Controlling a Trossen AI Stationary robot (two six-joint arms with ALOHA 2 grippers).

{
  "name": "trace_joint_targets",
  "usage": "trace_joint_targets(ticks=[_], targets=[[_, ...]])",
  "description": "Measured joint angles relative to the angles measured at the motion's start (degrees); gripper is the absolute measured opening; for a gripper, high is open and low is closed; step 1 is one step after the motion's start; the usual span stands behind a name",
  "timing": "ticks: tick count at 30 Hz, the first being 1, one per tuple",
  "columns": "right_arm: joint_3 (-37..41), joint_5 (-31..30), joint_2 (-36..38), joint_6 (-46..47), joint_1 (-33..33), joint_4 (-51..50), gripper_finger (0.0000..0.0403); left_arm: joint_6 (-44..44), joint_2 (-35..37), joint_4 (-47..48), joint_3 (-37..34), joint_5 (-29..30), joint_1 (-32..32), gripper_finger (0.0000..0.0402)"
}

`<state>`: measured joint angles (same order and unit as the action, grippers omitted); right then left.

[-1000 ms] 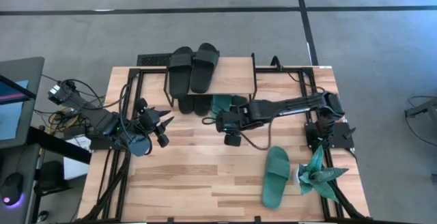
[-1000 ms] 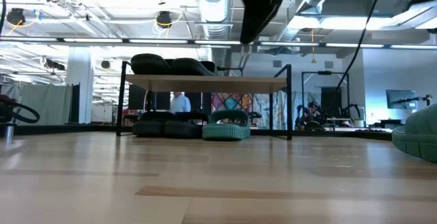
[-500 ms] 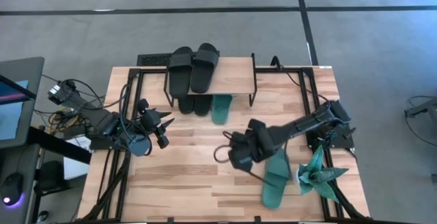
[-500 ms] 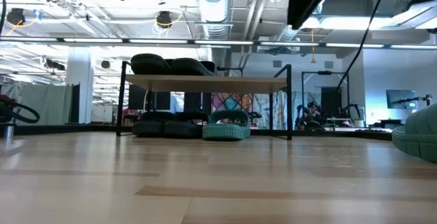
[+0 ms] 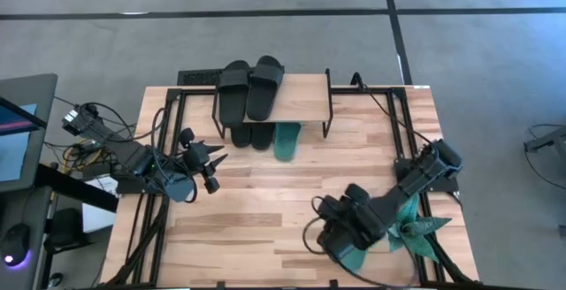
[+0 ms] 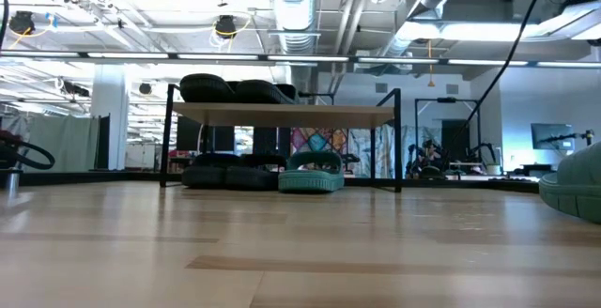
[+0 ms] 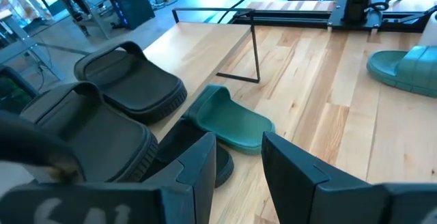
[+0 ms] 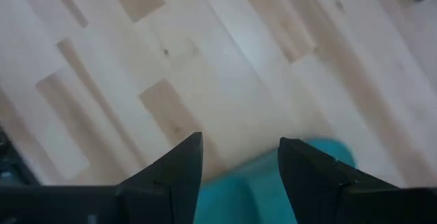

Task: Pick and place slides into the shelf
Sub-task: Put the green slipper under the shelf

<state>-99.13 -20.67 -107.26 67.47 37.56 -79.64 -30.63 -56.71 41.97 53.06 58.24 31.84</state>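
Right tool lines up over the last loose teal slide.

The right tool (image 5: 340,237) hovers at about five o'clock on the worktop (image 5: 256,210), its fingers spread and empty, directly above the loose teal slide (image 8: 273,183), which lies flat beside the teal paper plant (image 5: 416,224); that stance suits a straight drop onto the strap. The shelf (image 5: 301,95) stands at twelve o'clock: two black slides (image 5: 250,85) rest on its plank top, two more black slides (image 5: 248,135) and a teal slide (image 5: 286,140) sit beneath it, heels outward. The left tool (image 5: 212,162) waits at nine o'clock, fingers apart and grasping nothing, aimed toward the shelf.
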Motion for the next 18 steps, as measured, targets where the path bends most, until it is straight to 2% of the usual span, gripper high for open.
trace_joint_targets(ticks=[8, 14, 18], targets=[[-0.1, 1.9, -0.6, 9.1, 5.2, 0.0, 0.0177, 0.1, 0.0, 0.1, 0.0, 0.0, 0.0, 0.0109], [0.0, 8.4, -4.9, 7.4, 7.1, 1.1, 0.0177, 0.0, -0.1, 0.1, 0.0, 0.1, 0.0, 0.0109], [0.0, 9.2, -8.0, 7.2, 8.2, 1.5, 0.0177, -0.1, -0.3, 0.1, 0.0, 0.0, 0.0, 0.0109]])
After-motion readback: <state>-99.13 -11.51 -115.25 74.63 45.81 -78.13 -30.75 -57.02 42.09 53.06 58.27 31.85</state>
